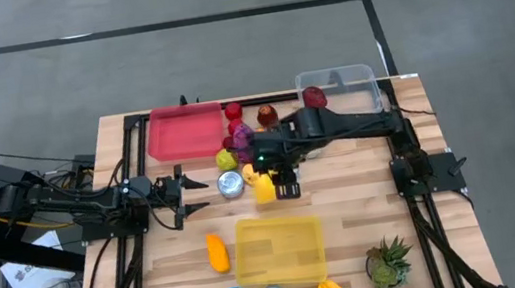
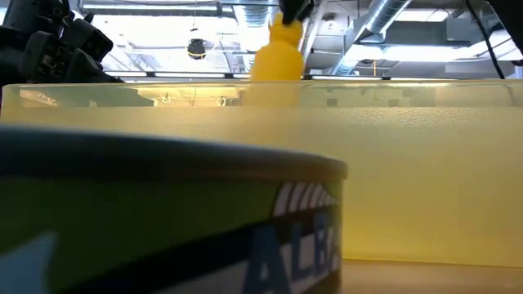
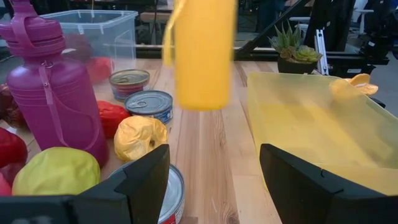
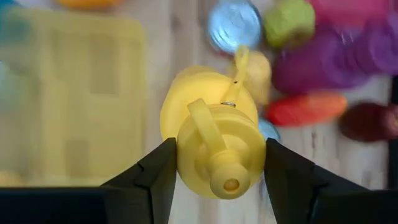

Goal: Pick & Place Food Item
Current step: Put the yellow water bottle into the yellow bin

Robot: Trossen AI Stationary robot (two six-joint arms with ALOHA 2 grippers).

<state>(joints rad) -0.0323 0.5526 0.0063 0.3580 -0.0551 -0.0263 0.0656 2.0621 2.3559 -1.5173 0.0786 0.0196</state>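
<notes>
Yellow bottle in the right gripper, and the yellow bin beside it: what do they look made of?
Yellow squeeze bottle: apparently opaque moulded plastic, smooth with a soft sheen, with a moulded cap and loop. Yellow rectangular bin: likely translucent plastic, since light passes through its frosted-looking walls.

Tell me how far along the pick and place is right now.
Pick looks done: the right end effector holds the yellow bottle lifted off the table. Placing remains: the yellow bin looks empty. The left end effector waits open at the table's left.
</notes>
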